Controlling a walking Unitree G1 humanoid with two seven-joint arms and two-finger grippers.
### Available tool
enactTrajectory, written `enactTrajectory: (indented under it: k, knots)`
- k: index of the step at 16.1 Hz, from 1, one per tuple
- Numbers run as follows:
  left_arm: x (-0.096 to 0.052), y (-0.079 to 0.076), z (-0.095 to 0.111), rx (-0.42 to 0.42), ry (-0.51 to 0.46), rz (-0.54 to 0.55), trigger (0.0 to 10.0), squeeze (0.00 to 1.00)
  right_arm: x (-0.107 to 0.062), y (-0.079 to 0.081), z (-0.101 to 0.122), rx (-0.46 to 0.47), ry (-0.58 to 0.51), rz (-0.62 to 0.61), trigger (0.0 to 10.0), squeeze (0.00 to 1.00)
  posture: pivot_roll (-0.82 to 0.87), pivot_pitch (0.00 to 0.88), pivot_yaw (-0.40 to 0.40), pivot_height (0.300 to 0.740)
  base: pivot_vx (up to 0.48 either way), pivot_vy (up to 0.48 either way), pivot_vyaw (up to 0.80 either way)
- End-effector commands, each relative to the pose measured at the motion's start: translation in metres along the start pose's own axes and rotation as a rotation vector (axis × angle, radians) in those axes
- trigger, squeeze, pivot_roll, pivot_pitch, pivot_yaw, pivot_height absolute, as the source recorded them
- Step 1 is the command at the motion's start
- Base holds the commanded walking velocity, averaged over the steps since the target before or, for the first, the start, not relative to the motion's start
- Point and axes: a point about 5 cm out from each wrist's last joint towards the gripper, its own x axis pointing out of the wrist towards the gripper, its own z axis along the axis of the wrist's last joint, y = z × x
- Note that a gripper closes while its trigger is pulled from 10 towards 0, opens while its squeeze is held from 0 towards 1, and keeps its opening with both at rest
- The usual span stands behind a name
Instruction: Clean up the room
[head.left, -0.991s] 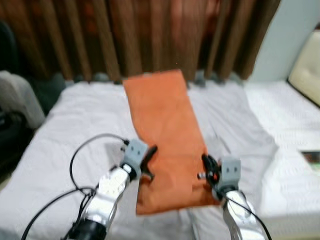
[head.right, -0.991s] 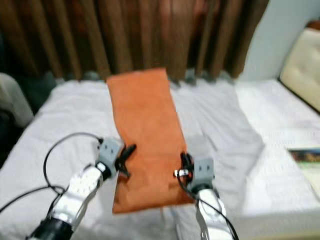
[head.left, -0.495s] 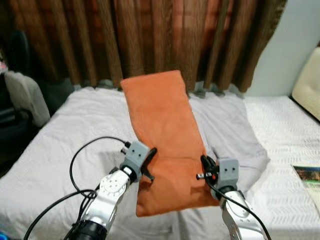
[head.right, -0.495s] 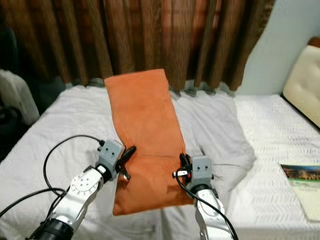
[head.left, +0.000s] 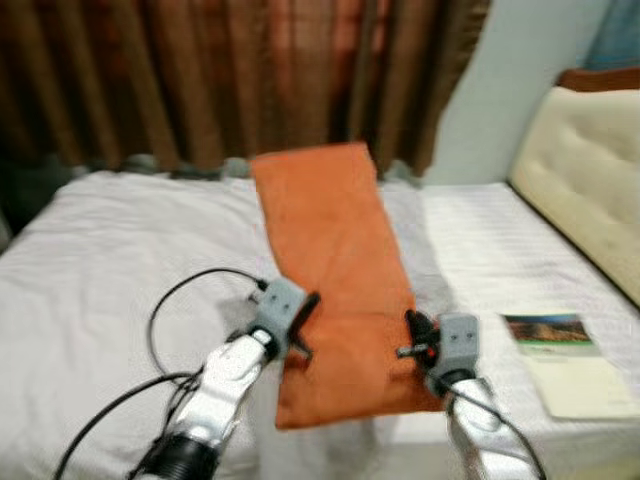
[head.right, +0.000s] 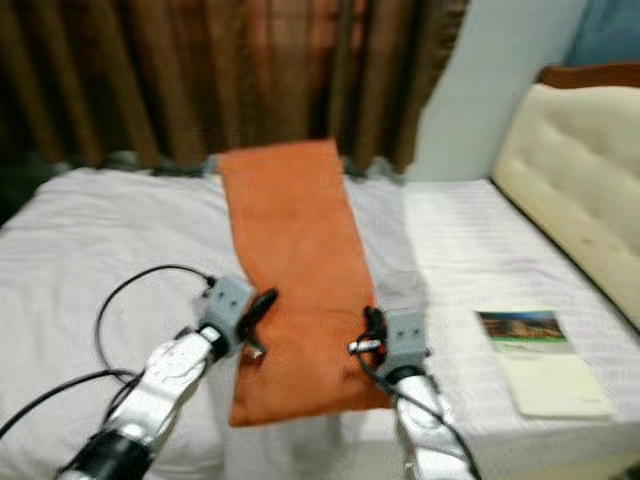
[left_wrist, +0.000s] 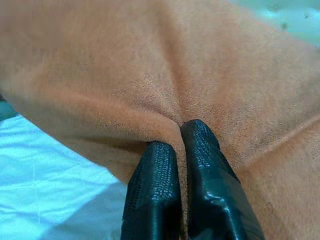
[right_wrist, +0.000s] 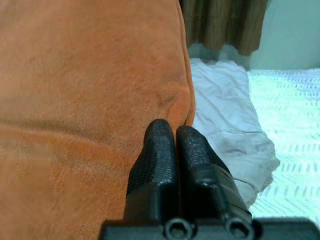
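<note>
**Kid:** So, what is closest to the robot?

**Helper:** Its two arms. The left gripper (head.left: 303, 325) is pinched tight on one side edge of the orange cloth (head.left: 335, 265). The right gripper (head.left: 411, 335) is pinched tight on the other side edge. In both wrist views the black fingers (left_wrist: 172, 185) are squeezed together with cloth caught between them.

**Kid:** Is one arm nearer to the cloth?

**Helper:** No. Both hold it, each at about the same spot along its length, near the robot's end. A short flap hangs down below the grippers.

**Kid:** Which way does the cloth go?

**Helper:** It is long and thin. Its long way runs from the grippers straight away from the robot, over the white bed (head.left: 100, 260), to the brown curtains (head.left: 200, 70). The far end points at the curtains.

**Kid:** What else is on the bed?

**Helper:** A booklet (head.left: 555, 362) lies on the right, well apart from the cloth. Past it is a cream headboard (head.left: 585, 195).

**Kid:** So what matters for the next move?

**Helper:** I think the far end must follow evenly, so both arms should move together.
</note>
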Motion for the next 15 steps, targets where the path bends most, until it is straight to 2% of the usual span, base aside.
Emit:
enactTrajectory:
  k: [1, 2, 10, 14, 15]
  knots:
    - [-0.004, 0.019, 0.002, 0.011, -0.012, 0.08, 10.0, 0.0, -0.003, -0.029, 0.009, -0.008, -0.032, -0.12, 10.0, 0.0, -0.02, 0.0, -0.043, 0.74, 0.3, -0.371, -0.8]
    - [-0.004, 0.019, 0.002, 0.011, -0.012, 0.081, 10.0, 0.0, -0.003, -0.03, 0.01, -0.01, -0.033, -0.126, 10.0, 0.0, -0.02, 0.0, -0.042, 0.74, 0.3, -0.371, -0.8]
    - [-0.002, 0.014, 0.001, 0.0, -0.018, 0.082, 10.0, 0.0, -0.006, -0.032, 0.008, -0.003, -0.029, -0.123, 10.0, 0.0, -0.03, 0.0, -0.045, 0.74, 0.308, -0.364, 0.0]
    - [-0.01, 0.018, 0.006, -0.11, -0.096, 0.204, 10.0, 0.0, -0.015, -0.036, 0.003, 0.043, -0.02, -0.121, 10.0, 0.0, -0.01, 0.0, -0.052, 0.74, 0.326, -0.349, 0.0]
    - [-0.02, 0.012, 0.007, -0.163, -0.118, 0.222, 10.0, 0.0, -0.028, -0.04, -0.001, 0.053, -0.011, -0.139, 10.0, 0.0, -0.01, 0.0, -0.054, 0.74, 0.326, -0.349, 0.0]
